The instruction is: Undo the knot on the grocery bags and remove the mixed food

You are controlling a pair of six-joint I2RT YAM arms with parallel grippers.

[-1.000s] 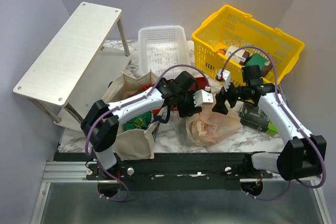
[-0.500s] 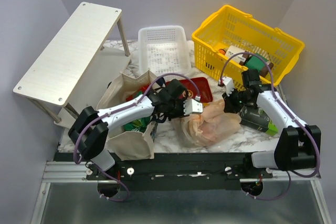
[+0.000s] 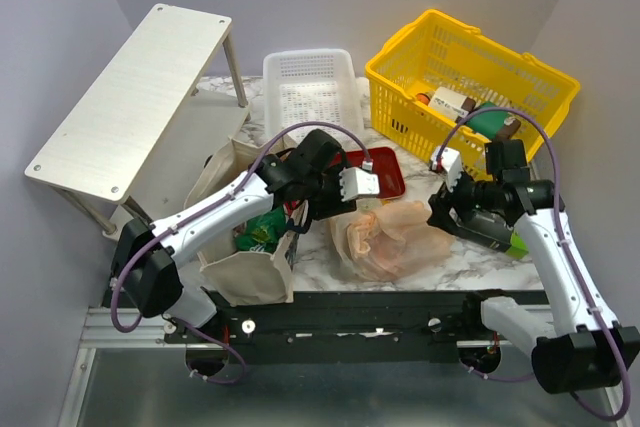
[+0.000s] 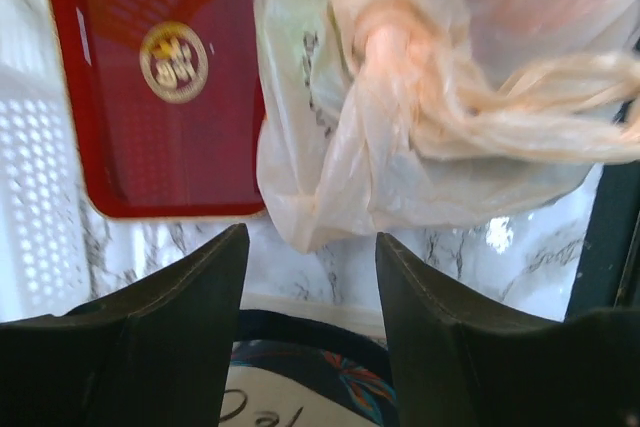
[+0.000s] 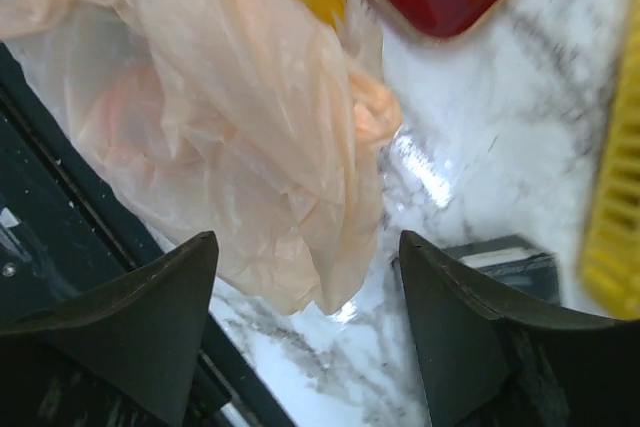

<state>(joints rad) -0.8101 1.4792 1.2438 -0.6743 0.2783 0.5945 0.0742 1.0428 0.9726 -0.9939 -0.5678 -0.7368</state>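
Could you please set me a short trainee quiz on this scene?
1. True or false: the knot of the plastic bag is already undone.
2. Which thing lies right beside the bag, on its far side? A) red packet B) white basket C) yellow basket
3. Fill in: the left hand and the right hand both stand ___, holding nothing.

Key: 1 false; 2 A; 3 open.
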